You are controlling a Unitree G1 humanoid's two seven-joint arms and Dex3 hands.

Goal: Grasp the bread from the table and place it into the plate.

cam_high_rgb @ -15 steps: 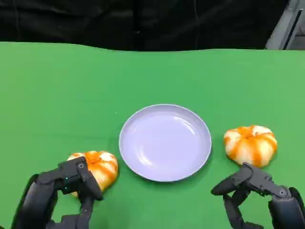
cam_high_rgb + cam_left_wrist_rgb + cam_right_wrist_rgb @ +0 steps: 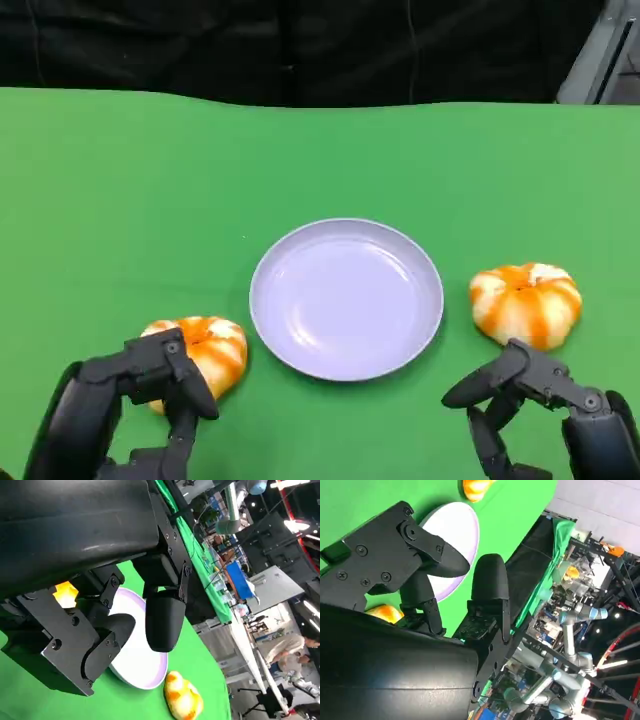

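Note:
A pale lilac plate sits empty at the table's middle. One orange-and-white round bread lies just left of it, and a second bread lies to its right. My left hand hovers at the near side of the left bread, fingers nearly closed and overlapping its near edge, with no grip showing. My right hand is just short of the right bread, fingers apart and holding nothing. The left wrist view shows the plate and the right-hand bread beyond my fingers.
Green cloth covers the table, with wide free room behind the plate. A black curtain hangs past the far edge. The right wrist view shows the plate and lab equipment off the table.

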